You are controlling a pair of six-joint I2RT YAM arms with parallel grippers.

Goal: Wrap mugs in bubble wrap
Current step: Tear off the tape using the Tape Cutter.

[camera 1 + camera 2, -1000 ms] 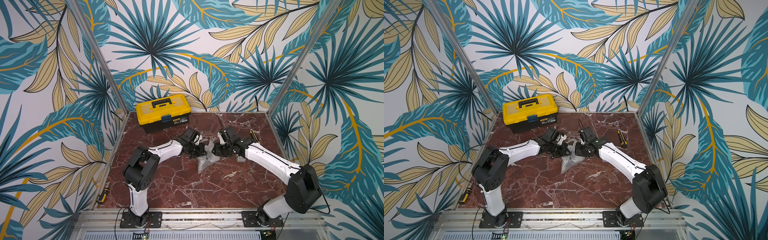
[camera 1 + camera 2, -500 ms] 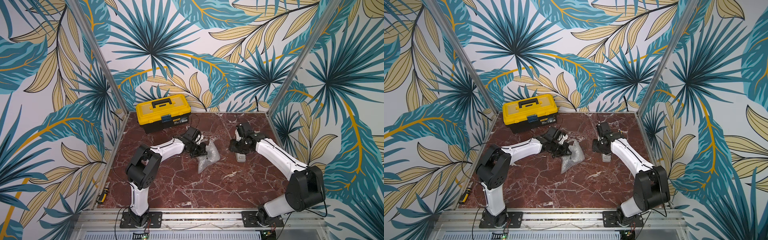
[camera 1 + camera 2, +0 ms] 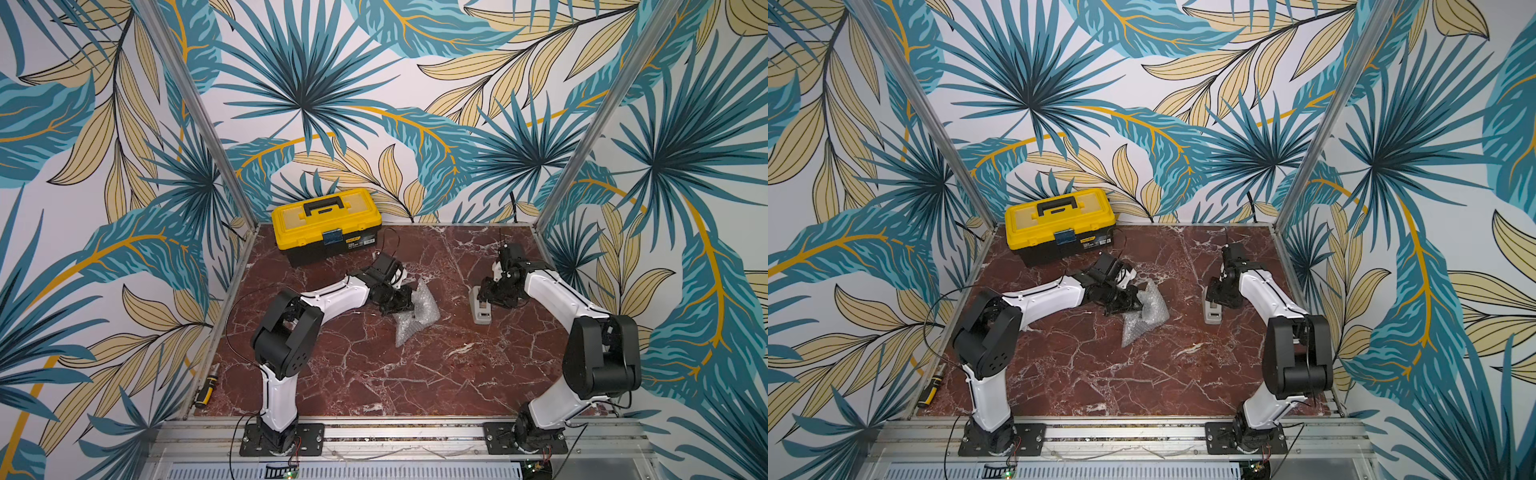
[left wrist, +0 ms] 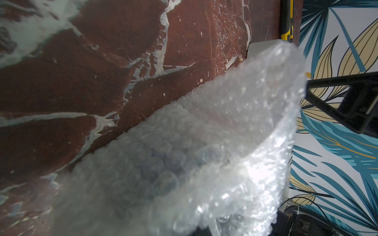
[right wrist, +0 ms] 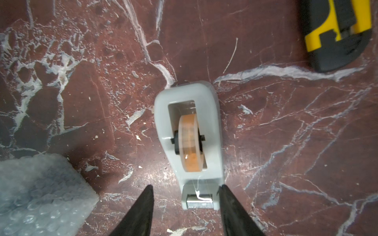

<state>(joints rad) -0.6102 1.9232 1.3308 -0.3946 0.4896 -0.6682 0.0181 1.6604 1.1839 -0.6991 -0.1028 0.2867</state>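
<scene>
The bubble wrap (image 3: 417,316) (image 3: 1142,318) lies bunched into a crinkly bundle mid-table. My left gripper (image 3: 399,301) (image 3: 1123,303) is shut on its far-left edge. In the left wrist view the bubble wrap (image 4: 204,153) fills the lower middle of the frame and hides the jaws. The mug is hidden; only a dark bluish shade shows through the wrap. My right gripper (image 3: 488,291) (image 5: 186,185) stands open over the grey-white tape dispenser (image 3: 482,309) (image 5: 188,132), whose cutter end lies between the black fingers (image 5: 143,210). They hold nothing. A corner of the bubble wrap (image 5: 41,194) shows beside it.
A yellow toolbox (image 3: 326,224) (image 3: 1061,222) stands at the back left. A screwdriver (image 3: 205,388) lies on the table, at the front of its left edge. A yellow-black tool handle (image 5: 337,30) lies beyond the dispenser. A pale scrap (image 3: 461,349) lies on the marble in front of the bundle.
My right gripper has left the bubble wrap bundle and moved right to the tape dispenser, jaws now apart. The left gripper has stayed on the wrap.
</scene>
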